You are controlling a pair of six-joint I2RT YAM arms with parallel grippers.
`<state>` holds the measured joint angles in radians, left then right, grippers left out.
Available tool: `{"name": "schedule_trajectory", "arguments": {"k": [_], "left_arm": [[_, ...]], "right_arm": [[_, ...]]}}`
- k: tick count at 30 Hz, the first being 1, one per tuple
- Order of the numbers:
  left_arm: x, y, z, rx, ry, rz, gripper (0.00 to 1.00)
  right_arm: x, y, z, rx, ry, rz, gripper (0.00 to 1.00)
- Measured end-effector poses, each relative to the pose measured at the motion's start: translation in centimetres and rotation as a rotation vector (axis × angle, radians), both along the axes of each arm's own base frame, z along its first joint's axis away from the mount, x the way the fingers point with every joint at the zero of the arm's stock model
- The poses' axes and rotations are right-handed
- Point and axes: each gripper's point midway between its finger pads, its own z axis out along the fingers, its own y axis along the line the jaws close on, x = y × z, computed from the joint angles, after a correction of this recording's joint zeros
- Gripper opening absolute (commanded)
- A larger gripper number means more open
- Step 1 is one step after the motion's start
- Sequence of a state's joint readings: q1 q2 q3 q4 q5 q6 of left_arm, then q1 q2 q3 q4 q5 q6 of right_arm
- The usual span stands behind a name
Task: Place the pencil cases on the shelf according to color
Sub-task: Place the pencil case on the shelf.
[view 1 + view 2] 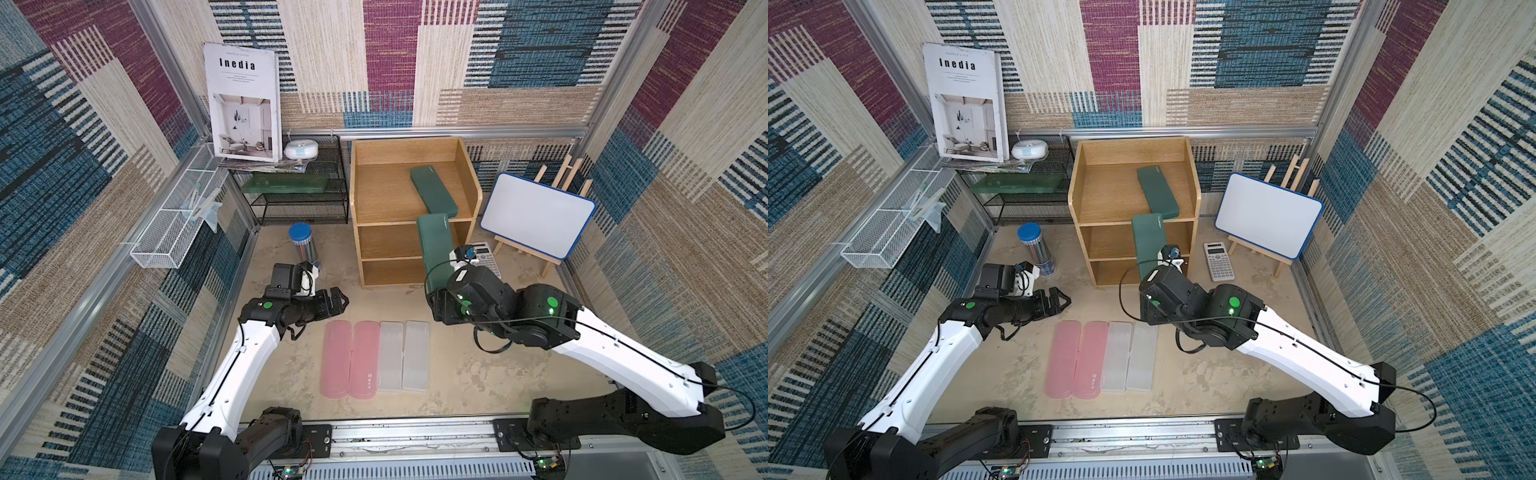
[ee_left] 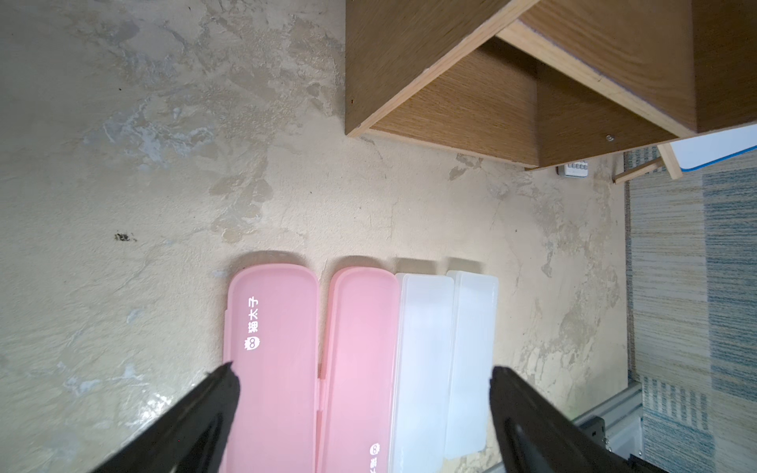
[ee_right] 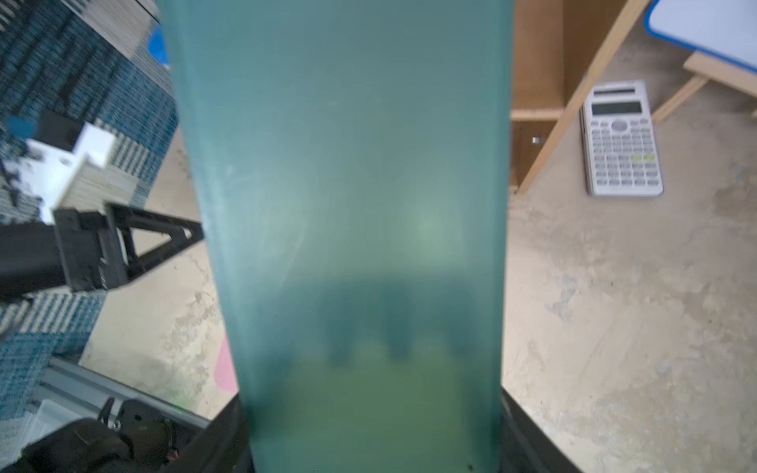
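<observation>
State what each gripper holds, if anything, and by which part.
The right gripper holds a dark green pencil case by its near end, jaws across its width. The left gripper is open and holds nothing.

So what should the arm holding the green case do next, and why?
Probably lift the held green case up and forward onto the top tier of the shelf, beside the other green case already lying there; the right gripper holds it in front of the shelf.
</observation>
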<state>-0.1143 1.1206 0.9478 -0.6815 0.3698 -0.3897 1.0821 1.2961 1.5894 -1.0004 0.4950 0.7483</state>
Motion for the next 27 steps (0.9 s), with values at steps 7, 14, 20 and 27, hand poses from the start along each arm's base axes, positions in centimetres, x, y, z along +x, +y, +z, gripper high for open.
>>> {"name": "schedule_trajectory", "arguments": {"k": [7,14,20,27], "left_arm": [[0.0,0.0,0.1,-0.001,-0.002,0.000,1.00],[-0.1,-0.1,0.2,-0.007,-0.005,-0.004,1.00],[-0.1,-0.3,0.2,-0.017,-0.002,-0.011,1.00],[-0.1,-0.5,0.2,-0.026,0.005,-0.015,1.00]], "right_arm": [[6.4,1.8,5.0,-0.021,-0.107,-0.012,0.31],[14.1,4.9,6.9,-0.038,-0.158,0.014,0.31],[18.7,7.0,6.1,-0.045,-0.177,0.044,0.31],[21.1,6.7,2.9,-0.098,-0.144,0.034,0.34]]}}
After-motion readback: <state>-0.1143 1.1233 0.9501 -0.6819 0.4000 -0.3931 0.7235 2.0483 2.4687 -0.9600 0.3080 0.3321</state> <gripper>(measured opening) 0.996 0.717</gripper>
